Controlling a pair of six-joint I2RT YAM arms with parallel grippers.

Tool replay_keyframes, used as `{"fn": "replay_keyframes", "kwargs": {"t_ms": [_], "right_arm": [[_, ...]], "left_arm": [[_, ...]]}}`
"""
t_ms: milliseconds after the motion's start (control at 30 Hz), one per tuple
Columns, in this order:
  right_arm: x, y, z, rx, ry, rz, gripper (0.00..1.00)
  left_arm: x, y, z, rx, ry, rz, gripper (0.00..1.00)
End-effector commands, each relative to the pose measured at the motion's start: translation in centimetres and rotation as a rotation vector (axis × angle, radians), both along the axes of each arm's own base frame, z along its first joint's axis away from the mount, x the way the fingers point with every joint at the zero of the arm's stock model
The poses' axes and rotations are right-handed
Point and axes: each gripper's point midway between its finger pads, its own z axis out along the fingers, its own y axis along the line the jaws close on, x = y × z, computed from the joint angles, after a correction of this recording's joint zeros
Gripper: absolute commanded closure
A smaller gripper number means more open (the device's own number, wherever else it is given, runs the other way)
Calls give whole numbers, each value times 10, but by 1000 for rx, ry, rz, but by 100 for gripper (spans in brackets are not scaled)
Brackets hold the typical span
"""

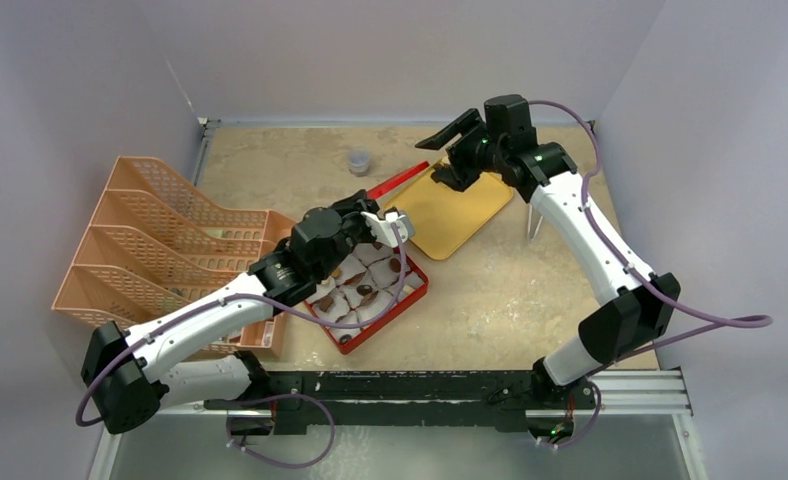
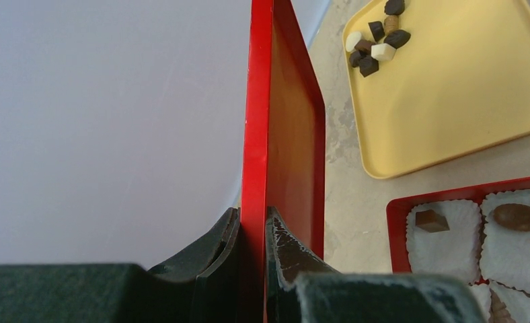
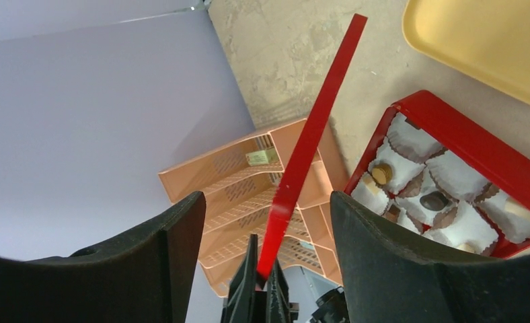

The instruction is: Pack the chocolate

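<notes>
My left gripper [image 2: 253, 214] is shut on the edge of a red lid [image 2: 282, 134] and holds it upright on edge, above the table; in the top view the lid [image 1: 398, 181] is a thin red strip. The open red box [image 1: 418, 290] with white paper cups lies below, with chocolate pieces [image 2: 432, 220] in some cups. More chocolate chunks [image 2: 376, 40], dark, brown and cream, lie on the far corner of the yellow tray [image 2: 450, 87]. My right gripper [image 1: 445, 155] is open and empty over the tray's far end, facing the lid [image 3: 313, 134].
A peach slotted organizer [image 1: 160, 240] stands at the left, close behind my left arm. A small grey cup [image 1: 359, 161] stands on the table behind the lid. The enclosure walls close in the back and both sides.
</notes>
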Motion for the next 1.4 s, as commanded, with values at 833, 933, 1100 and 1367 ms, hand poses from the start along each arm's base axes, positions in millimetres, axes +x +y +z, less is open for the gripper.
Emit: {"fn": "replay_keyframes", "kwargs": {"t_ms": [833,933,1100,1367], "right_arm": [[12,33,-3,64,-7,91,67],[12,37,-4,81,-72,129,86],[-6,57,-6,190,-227,302,95],[-19,48,-4,153,-414,342,100]], "left_arm": [[3,-9,25,-37,-120,22,100],[-1,-6,31,-105,-92,37,96],[-16,-1,45,-307,23,40,75],[-41,23,34,-609,256,151,56]]}}
